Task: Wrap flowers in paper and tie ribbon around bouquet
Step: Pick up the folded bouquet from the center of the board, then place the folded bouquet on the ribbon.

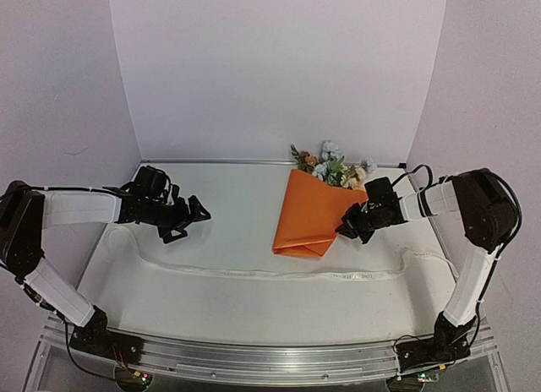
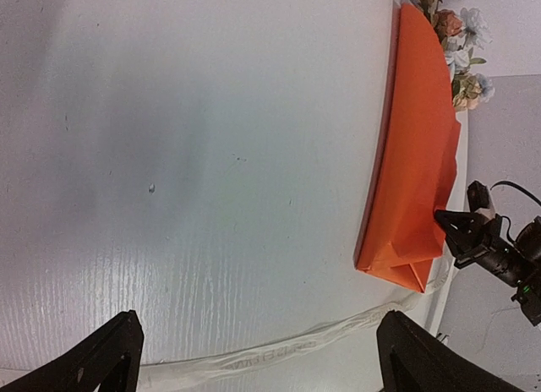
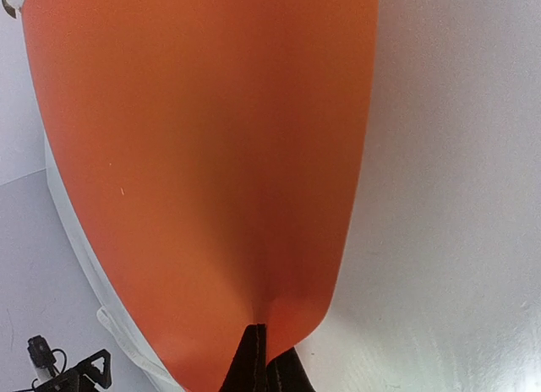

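The orange paper (image 1: pixel 308 213) lies folded into a flat cone over the flowers (image 1: pixel 334 168), whose blossoms stick out at its far end; together they form the bouquet. My right gripper (image 1: pixel 347 230) is shut on the paper's right edge (image 3: pixel 203 155), its fingertips (image 3: pixel 254 345) pinching the sheet. The cream ribbon (image 1: pixel 254 272) lies stretched across the table in front of the cone, untied. My left gripper (image 1: pixel 188 219) hovers open at the left, well away from the paper (image 2: pixel 418 155), with the ribbon (image 2: pixel 279 351) passing below its spread fingers (image 2: pixel 110 358).
White walls close in the table at the back and sides. The ribbon's right end (image 1: pixel 423 257) curls near the right table edge. The right gripper (image 2: pixel 444 219) shows in the left wrist view against the paper's edge.
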`<state>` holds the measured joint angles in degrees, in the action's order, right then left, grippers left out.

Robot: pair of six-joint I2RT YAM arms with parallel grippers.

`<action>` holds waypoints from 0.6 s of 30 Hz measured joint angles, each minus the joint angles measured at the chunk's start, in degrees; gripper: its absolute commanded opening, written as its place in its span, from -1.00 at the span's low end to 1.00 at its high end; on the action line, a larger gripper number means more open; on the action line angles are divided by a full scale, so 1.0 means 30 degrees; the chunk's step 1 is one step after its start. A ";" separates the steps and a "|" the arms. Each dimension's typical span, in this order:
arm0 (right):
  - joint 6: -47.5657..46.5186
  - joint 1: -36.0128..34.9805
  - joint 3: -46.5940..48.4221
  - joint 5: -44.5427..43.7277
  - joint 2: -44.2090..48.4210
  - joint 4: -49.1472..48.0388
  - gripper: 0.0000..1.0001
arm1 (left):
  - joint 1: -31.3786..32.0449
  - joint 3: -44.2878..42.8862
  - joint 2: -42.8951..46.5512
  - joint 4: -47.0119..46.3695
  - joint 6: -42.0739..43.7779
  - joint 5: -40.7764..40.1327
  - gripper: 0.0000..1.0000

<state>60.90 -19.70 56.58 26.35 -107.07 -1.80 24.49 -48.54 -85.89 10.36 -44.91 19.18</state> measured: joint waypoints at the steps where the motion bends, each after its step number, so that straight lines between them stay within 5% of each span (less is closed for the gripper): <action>1: 0.0155 -0.0129 0.0000 0.0122 0.0070 0.0056 -1.00 | 0.0000 0.0022 -0.0049 -0.0001 0.0009 0.0053 0.99; 18: 0.1358 -0.2854 -0.0024 0.1903 0.2273 0.1121 -1.00 | 0.0000 0.0140 -0.1229 -0.0147 0.0029 0.0579 0.99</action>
<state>64.98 -28.27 56.50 32.06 -100.26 1.56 24.49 -48.12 -89.58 9.92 -44.82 20.91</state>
